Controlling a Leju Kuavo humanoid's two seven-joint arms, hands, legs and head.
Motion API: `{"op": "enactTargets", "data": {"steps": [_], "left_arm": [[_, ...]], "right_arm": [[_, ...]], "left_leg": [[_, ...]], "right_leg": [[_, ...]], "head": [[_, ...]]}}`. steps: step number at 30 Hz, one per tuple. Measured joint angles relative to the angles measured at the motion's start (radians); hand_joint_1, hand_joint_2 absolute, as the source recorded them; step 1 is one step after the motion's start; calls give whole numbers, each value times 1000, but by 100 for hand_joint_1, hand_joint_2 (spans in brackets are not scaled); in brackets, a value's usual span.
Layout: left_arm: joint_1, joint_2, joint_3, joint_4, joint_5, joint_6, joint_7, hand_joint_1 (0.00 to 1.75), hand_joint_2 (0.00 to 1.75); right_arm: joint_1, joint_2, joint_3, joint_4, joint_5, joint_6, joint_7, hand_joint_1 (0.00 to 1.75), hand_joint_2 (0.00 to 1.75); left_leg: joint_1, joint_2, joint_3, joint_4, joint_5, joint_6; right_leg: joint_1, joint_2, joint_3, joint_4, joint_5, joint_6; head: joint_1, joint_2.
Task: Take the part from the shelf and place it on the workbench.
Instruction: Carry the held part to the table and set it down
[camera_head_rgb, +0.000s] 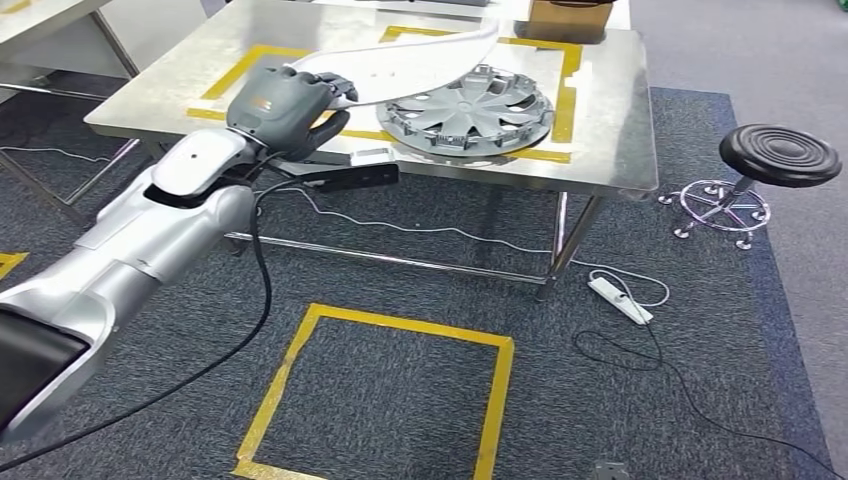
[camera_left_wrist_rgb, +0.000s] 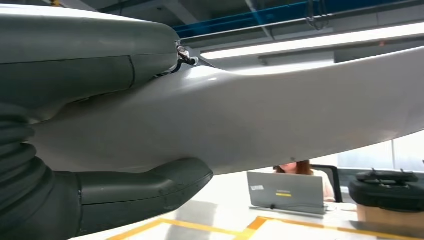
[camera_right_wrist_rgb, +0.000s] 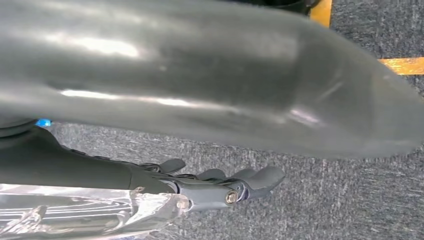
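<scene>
The part is a long, curved white panel (camera_head_rgb: 420, 60). My left hand (camera_head_rgb: 285, 105) grips its near end and holds it low over the steel workbench (camera_head_rgb: 620, 130). The panel's far end reaches over a grey hubcap (camera_head_rgb: 465, 110) lying on the bench inside yellow tape lines. In the left wrist view the white panel (camera_left_wrist_rgb: 280, 110) sits clamped between my thumb (camera_left_wrist_rgb: 150, 187) and the fingers above it. My right hand (camera_right_wrist_rgb: 200, 90) hangs over grey carpet with its dark fingers (camera_right_wrist_rgb: 240, 182) stretched out away from the thumb, holding nothing.
A cardboard box (camera_head_rgb: 570, 18) stands at the bench's far edge. A black stool (camera_head_rgb: 780, 155) is to the right of the bench, and a power strip (camera_head_rgb: 620, 298) with cables lies on the carpet. A yellow tape square (camera_head_rgb: 400, 330) marks the floor. A person sits behind a laptop (camera_left_wrist_rgb: 285, 192).
</scene>
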Motion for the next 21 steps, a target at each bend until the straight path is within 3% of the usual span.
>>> {"op": "enactTargets", "data": {"steps": [1, 3, 4, 5, 6, 9, 11, 13, 15, 17, 19, 20, 21], "left_arm": [[-3, -3, 0, 0, -1, 0, 2, 175, 175], [-6, -6, 0, 0, -4, 1, 4, 175, 175], [-5, -8, -1, 1, -5, 1, 4, 175, 175], [-5, -9, -1, 2, -6, 1, 4, 175, 175], [-4, -10, -2, 2, -6, 1, 4, 175, 175], [-5, -11, -1, 3, -6, 1, 4, 175, 175], [-6, -11, 0, 3, -7, 2, 4, 175, 175], [-7, -11, 0, 3, -7, 2, 4, 175, 175], [-7, -11, 1, 3, -7, 2, 4, 175, 175], [-9, -12, 2, 4, -7, 3, 4, 175, 175], [-7, -12, 1, 5, -7, 3, 4, 175, 175], [-5, -11, 1, 6, -7, 3, 4, 175, 175], [-3, -11, 1, 6, -7, 3, 4, 175, 175]], "right_arm": [[0, 0, 0, 0, 0, 0, 0, 0, 0], [1, 0, 0, 0, 0, 0, 1, 0, 0], [1, 0, 0, 0, 0, 0, 2, 0, 0], [2, 0, 0, 0, 0, 0, 2, 0, 0], [2, 0, 0, 0, 0, 0, 3, 0, 0], [1, 2, 0, 0, 0, 0, 3, 0, 0], [0, 4, 0, 1, 0, 0, 4, 0, 0], [-1, 5, 0, 1, 0, -1, 6, 0, 0], [0, 5, 1, 1, 1, -1, 7, 0, 0], [-1, 5, 1, 1, 1, -1, 7, 0, 0], [-2, 5, 2, 1, 1, -1, 7, 0, 0], [-1, 5, 2, 1, 1, -1, 7, 0, 0], [0, 5, 2, 0, 1, -1, 7, 0, 0]], "left_leg": [[3, 2, 5, -7, 3, 3], [5, 4, 8, -10, 3, 4], [5, 4, 8, -10, 2, 3], [7, 4, 9, -9, 1, 1], [9, 4, 9, -8, -1, -3], [18, 4, 11, 7, -15, -28], [16, 3, 9, 14, -21, -43], [17, 3, 11, 11, -21, -53], [20, 4, 6, 25, -34, -61], [18, 4, -40, 117, -83, -63], [15, 3, -116, 255, -136, -62], [15, 3, -142, 296, -141, -60], [14, 3, -152, 302, -126, -56]], "right_leg": [[-1, -4, -18, 39, -24, 3], [-5, -14, -79, 171, -87, 11], [-8, -17, -108, 231, -110, 16], [-11, -18, -123, 260, -114, 20], [-14, -20, -117, 250, -100, 24], [-26, -27, -20, 65, -20, 40], [-28, -25, 12, 10, -12, 29], [-24, -19, 10, 15, -16, 3], [-23, -16, 12, 16, -19, -13], [-23, -15, 15, 15, -22, -25], [-21, -13, 18, 15, -25, -31], [-20, -12, 20, 15, -27, -33], [-18, -11, 22, 15, -29, -34]], "head": [[2, 0], [5, 0], [5, 0], [4, 0], [4, 0], [6, 0], [5, 0], [3, 0], [2, 0], [0, 0], [-1, 0], [-1, 0], [-2, 0]]}}
